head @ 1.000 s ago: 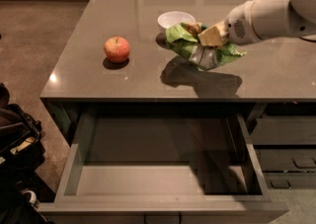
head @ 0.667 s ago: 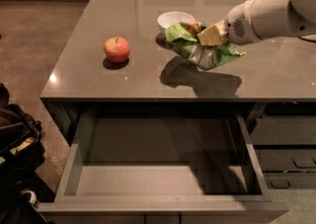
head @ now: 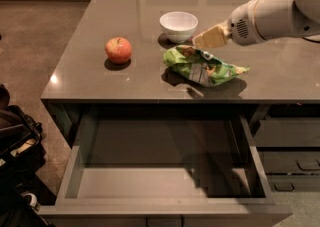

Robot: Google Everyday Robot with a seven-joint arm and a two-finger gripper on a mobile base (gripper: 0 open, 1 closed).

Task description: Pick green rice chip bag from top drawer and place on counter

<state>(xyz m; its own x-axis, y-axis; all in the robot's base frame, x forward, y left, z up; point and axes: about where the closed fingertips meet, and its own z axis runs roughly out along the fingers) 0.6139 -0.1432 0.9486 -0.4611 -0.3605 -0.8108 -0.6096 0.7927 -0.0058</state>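
The counter [head: 125,78] fills the upper half of the view. The top drawer [head: 150,181] stands pulled open below it at 6 o'clock, with only its bare grey bottom showing. The arm enters from 3 o'clock. Its gripper [head: 205,38] hangs just at the upper edge of the green rice chip bag [head: 205,67], between the bag and the white bowl [head: 178,25].

The bag is falling towards the counter, right of centre, close to the front edge above the drawer. The apple [head: 118,50] sits well apart from it, at 9 o'clock of the bag.

Assessment: the bag has just been let go and is still falling, and the risks lie in the retreat.
- If foil catches on the gripper, pulling away could drag the bag toward the front edge and drop it into the drawer.
- A sideways swing toward 11 o'clock could strike the bowl.

Gripper:
- It is apart.
- It does not touch the bag.

The arm's upper part is cut off at the right border. The drawer's right rear corner lies in shadow. A dark object [head: 15,141] at 8 o'clock is unidentifiable.
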